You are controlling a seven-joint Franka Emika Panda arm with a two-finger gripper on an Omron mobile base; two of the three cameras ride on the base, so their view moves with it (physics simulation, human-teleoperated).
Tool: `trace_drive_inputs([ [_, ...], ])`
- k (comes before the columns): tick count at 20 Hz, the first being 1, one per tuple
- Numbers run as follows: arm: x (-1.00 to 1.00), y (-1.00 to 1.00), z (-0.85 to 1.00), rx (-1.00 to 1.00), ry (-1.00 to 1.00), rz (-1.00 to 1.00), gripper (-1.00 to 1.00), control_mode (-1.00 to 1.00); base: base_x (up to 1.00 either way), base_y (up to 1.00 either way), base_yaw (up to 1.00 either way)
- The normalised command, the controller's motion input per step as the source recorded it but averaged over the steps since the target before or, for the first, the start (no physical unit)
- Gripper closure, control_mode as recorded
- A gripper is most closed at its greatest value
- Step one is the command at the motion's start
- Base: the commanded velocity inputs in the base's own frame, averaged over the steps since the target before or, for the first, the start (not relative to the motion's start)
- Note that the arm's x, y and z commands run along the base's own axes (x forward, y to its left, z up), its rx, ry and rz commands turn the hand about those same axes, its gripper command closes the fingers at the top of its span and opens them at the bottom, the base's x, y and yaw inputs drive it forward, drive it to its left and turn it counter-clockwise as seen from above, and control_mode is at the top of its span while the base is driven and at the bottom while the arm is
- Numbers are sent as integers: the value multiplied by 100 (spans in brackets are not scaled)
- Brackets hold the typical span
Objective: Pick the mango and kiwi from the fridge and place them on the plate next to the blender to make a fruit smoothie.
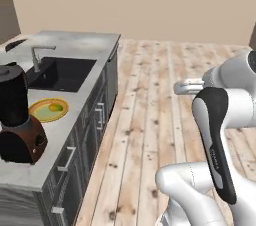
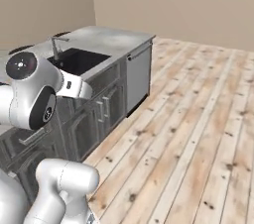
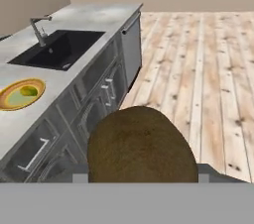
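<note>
The kiwi (image 3: 141, 148), brown and dull-skinned, looms large at the bottom of the hand view, with my gripper (image 3: 141, 174) shut on it over the wooden floor, right of the counter. The yellow-orange plate (image 1: 36, 106) (image 3: 6, 100) lies on the grey counter beside the blender (image 1: 16, 120). The yellow-green mango (image 1: 56, 107) (image 3: 29, 90) rests on the plate's far side. The blender's black jug stands on its brown base at the counter's near end. The fridge is out of view.
A black sink (image 1: 60, 74) (image 3: 55, 49) with a steel faucet (image 1: 38, 56) sits in the counter (image 1: 75, 115) beyond the plate. Dark cabinet fronts with pale handles (image 3: 106, 91) run below. Wooden floor (image 1: 150, 120) stretches to the right, up to a beige wall.
</note>
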Motion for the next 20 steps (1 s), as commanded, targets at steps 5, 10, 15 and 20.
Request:
trace_drive_inputs([
  [5, 0, 0, 0, 0, 0, 0, 100, 100, 100, 0, 54],
  [10, 0, 0, 0, 0, 0, 0, 100, 100, 77, 0, 60],
  [15, 0, 0, 0, 0, 0, 0, 100, 100, 44, 0, 61],
  [20, 0, 0, 0, 0, 0, 0, 100, 100, 65, -10, 59],
])
